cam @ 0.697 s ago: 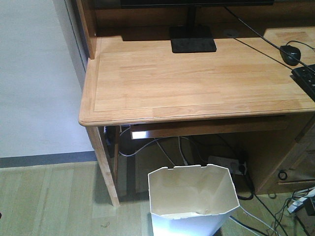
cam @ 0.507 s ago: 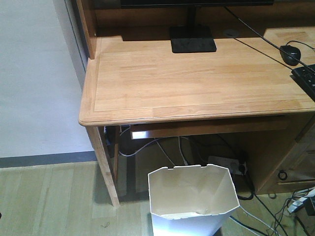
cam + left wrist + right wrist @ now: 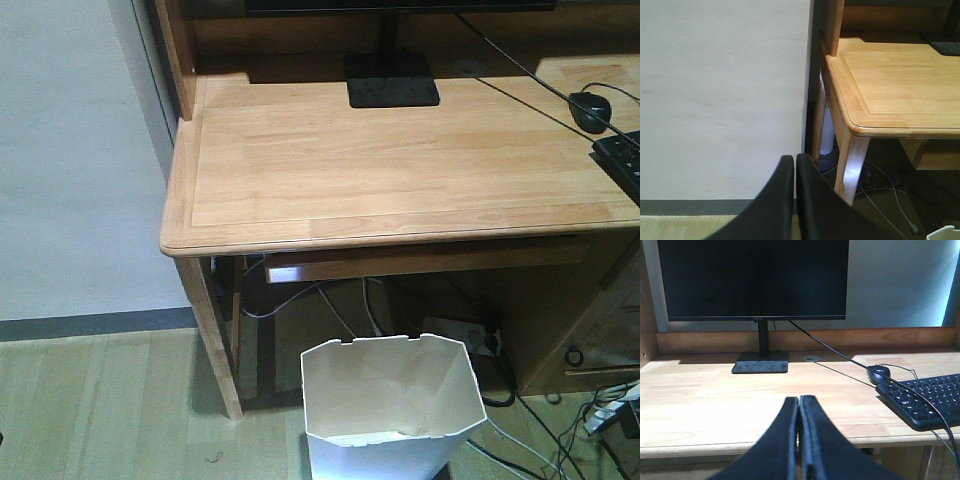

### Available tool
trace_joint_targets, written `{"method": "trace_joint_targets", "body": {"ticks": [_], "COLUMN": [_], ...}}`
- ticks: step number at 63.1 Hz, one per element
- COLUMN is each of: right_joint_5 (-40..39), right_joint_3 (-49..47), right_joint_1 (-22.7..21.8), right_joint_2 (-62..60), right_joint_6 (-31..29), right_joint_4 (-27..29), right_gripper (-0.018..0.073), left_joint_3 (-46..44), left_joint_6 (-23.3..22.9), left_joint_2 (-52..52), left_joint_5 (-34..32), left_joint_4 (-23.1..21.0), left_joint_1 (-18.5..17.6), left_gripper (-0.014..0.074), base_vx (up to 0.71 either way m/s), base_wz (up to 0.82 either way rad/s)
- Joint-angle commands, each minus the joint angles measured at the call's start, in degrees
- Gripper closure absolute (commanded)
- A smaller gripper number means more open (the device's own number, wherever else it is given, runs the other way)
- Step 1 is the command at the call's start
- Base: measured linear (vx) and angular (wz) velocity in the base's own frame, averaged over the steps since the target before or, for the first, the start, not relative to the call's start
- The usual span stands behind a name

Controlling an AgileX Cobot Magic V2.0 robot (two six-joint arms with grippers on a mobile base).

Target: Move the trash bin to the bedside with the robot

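The white trash bin (image 3: 390, 405) stands on the floor in front of the wooden desk, at the bottom middle of the front view; its cream inside shows and it looks empty. A corner of its rim shows at the bottom right of the left wrist view (image 3: 946, 232). My left gripper (image 3: 795, 160) is shut and empty, facing the white wall beside the desk's left leg. My right gripper (image 3: 799, 401) is shut and empty, held before the desk's front edge, facing the monitor. Neither gripper touches the bin. The bed is out of view.
The light wooden desk (image 3: 400, 160) carries a black monitor (image 3: 755, 280) on its stand (image 3: 392, 80), a mouse (image 3: 590, 110) and a keyboard (image 3: 925, 397). Cables and a power strip (image 3: 460, 335) lie under the desk. A white wall (image 3: 70, 150) is on the left.
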Motion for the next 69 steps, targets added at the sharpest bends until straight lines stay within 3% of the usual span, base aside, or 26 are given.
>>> {"method": "trace_joint_targets", "body": {"ticks": [1,9,23,34,52,69], "right_joint_5": [-4.2,-4.2,-12.0,-5.7,6.3,17.8], "right_joint_3": [0.3,0.3,-1.5,-9.5,-24.3,-26.9], "right_joint_1": [-0.3,-0.3,-0.2,-0.2,-0.2,-0.2], "right_joint_2": [-0.7,-0.7,-0.6,4.7,25.6,37.8], "right_joint_6": [-0.4,-0.4,0.5,-1.9,-2.2,-1.8], "right_joint_4": [-0.6,-0.6,-0.7,-1.2,-1.2,-0.5], "right_gripper": [0.0568,0.0568,0.0568,0.0568,0.0568,0.0568], "left_joint_3": [0.2,0.2,0.2,0.2,0.2,0.2], "left_joint_6": [-0.2,-0.2,-0.2,-0.2,-0.2,-0.2], "left_joint_2": [-0.8,-0.8,-0.8,-0.8,-0.8,-0.8], "left_joint_5": [-3.8,-3.8,-3.8,-3.8,-3.8,-3.8], "left_joint_4": [-0.1,-0.1,-0.1,-0.1,-0.1,-0.1], "left_joint_1": [-0.2,-0.2,-0.2,-0.2,-0.2,-0.2], "left_gripper": [0.0603,0.0603,0.0603,0.0603,0.0603,0.0603], "base_vx": [0.0,0.0,0.0,0.0,0.0,0.0], "base_wz": [0.0,0.0,0.0,0.0,0.0,0.0]}}
